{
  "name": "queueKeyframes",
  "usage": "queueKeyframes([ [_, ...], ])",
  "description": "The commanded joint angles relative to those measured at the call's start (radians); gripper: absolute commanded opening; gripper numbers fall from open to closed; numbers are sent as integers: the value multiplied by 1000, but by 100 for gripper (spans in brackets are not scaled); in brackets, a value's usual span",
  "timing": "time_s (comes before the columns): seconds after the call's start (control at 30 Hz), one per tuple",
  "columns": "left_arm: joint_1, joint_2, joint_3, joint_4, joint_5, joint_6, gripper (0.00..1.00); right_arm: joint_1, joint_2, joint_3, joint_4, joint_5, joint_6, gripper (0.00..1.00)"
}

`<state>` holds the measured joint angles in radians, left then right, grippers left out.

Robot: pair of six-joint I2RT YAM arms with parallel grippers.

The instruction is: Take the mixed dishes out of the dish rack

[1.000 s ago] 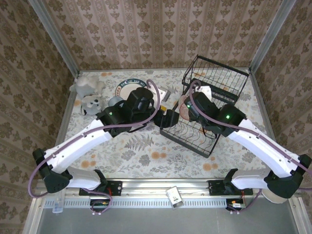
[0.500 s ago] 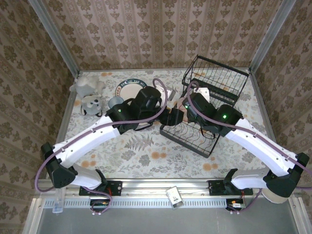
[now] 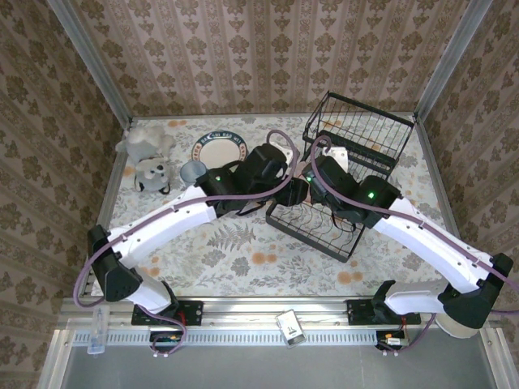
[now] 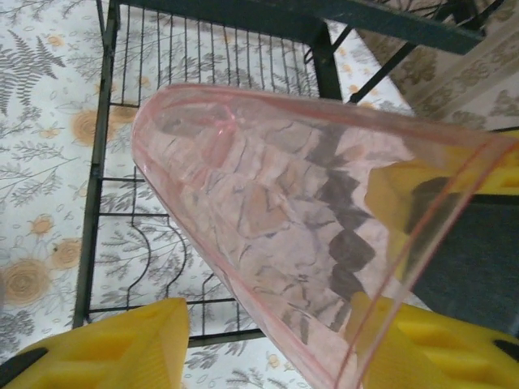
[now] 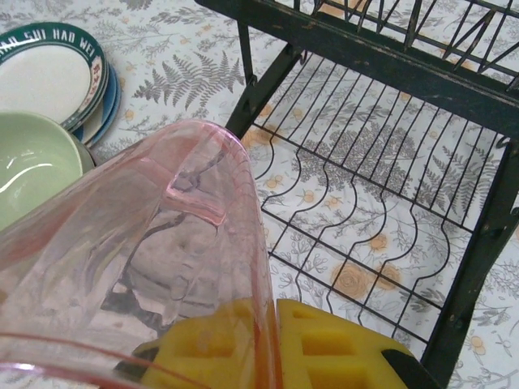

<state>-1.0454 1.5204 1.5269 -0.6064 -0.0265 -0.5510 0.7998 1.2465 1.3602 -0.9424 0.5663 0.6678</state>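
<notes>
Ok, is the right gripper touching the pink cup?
Touching. The right wrist view shows the right gripper pinching the wall of the pink cup: one yellow pad outside, the other seen through the plastic.

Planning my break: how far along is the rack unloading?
Done: plates and green bowl sit on the table beside the dish rack. In hand: pink cup, pinched by the right gripper, left gripper open around it. Left: setting it down; the lower slots in view are bare.

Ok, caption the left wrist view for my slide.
Translucent pink cup between the yellow fingers of the open left pincer, above the dish rack.
</notes>
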Motion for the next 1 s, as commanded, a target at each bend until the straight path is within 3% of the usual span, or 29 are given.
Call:
queueKeyframes([
  [0.0,-16,22,50,-47,-88,-6,53,6,-27,-6,51,35,32,0],
  [0.43,-42,80,79,-84,-210,-37,30,7,-19,-23,91,20,59,0],
  [0.63,-44,95,85,-81,-225,-50,0,6,-29,-44,128,-1,67,0],
  [0.73,-45,89,84,-87,-251,-53,0,7,-39,-53,142,-12,64,0],
  [0.83,-45,86,81,-99,-276,-59,0,7,-53,-59,152,-20,52,14],
  [0.97,-40,75,71,-103,-299,-69,0,7,-82,-68,154,-41,42,48],
])
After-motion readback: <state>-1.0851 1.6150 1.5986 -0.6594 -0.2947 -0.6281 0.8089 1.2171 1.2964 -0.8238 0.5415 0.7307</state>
